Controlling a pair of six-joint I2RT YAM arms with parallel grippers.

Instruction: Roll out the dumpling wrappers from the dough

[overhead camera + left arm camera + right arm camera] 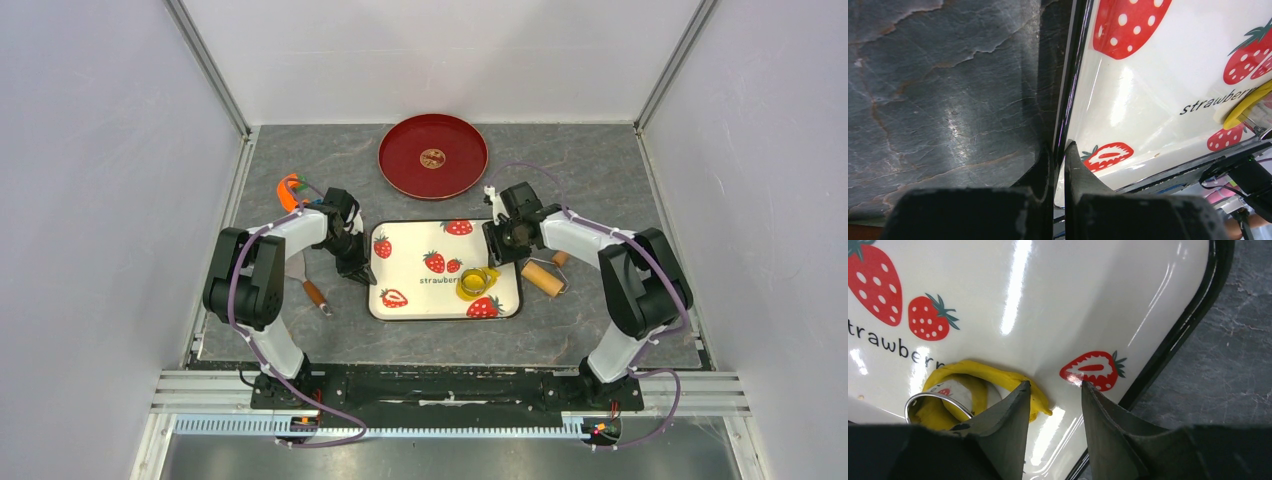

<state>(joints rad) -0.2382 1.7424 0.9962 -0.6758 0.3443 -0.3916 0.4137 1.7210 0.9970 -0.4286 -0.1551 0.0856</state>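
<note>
- On the dark grey, stone-patterned table, a white rectangular tray with a black rim and printed red strawberries, set between the two arms.
- At the tray's left edge, the left gripper, closed tight on the rim: one black finger outside on the table side, the other inside over the white surface, the black edge pinched between them.
- Over the right part of the tray, near the halved-strawberry print, the right gripper: jaws parted with a clear gap, nothing between them, nothing held.
- Just beside one of the right gripper's fingertips, an irregular curved yellow dough scrap, lying on the tray. Whether the scrap touches the tip or only overlaps it in the wrist view, cannot tell.
- Inside the curl of the dough scrap, a thin round metal ring, partly hidden by the same finger.
- At the middle of the round red plate, a printed emblem: a small, flat, yellowish round design, far smaller than the plate. The plate is on the far side of the table, behind the tray and well apart from both grippers.
- Right of the tray, on the table, a pale wooden rolling pin, lying slantwise near the rim, under the right arm.
- Left of the tray, partly under the left arm, a flat scraper with a brown wooden handle.
- Further back on the left, a small orange object, too small to tell what.
</note>
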